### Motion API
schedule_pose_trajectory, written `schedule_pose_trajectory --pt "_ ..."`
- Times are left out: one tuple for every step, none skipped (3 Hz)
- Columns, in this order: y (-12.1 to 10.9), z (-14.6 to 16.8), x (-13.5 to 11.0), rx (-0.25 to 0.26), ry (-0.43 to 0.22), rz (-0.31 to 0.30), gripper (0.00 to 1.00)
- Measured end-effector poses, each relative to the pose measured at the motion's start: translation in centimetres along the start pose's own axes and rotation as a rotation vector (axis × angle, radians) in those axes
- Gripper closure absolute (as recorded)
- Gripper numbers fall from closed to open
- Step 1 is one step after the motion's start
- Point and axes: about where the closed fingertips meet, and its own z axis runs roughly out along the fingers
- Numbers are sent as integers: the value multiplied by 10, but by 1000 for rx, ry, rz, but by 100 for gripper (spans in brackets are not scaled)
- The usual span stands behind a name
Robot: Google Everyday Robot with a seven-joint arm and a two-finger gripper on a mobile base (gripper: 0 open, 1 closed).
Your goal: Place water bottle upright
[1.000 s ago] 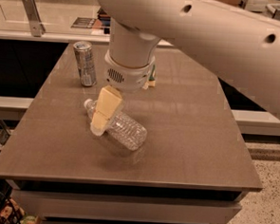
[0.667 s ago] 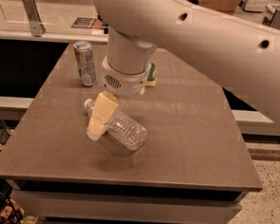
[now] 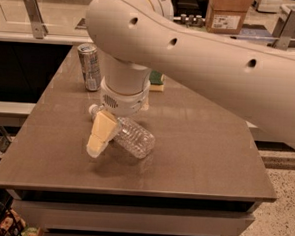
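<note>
Nearest, the gripper [image 3: 101, 135] hangs low over the table [image 3: 195, 163], set across the neck end of the water bottle [image 3: 135, 138], which lies on its side near the middle, cap pointing back-left. The gripper is open, not clamped on it, and a hold near the neck would probably let the base swing down. Farther back, the silver can [image 3: 89, 66] stands upright, well apart.
</note>
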Motion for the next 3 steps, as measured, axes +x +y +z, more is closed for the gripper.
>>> schedule_pose_trajectory --pt "5 7 -9 33 5 22 0" --pt "8 8 -17 62 17 52 0" --pt "11 10 -21 86 32 71 0"
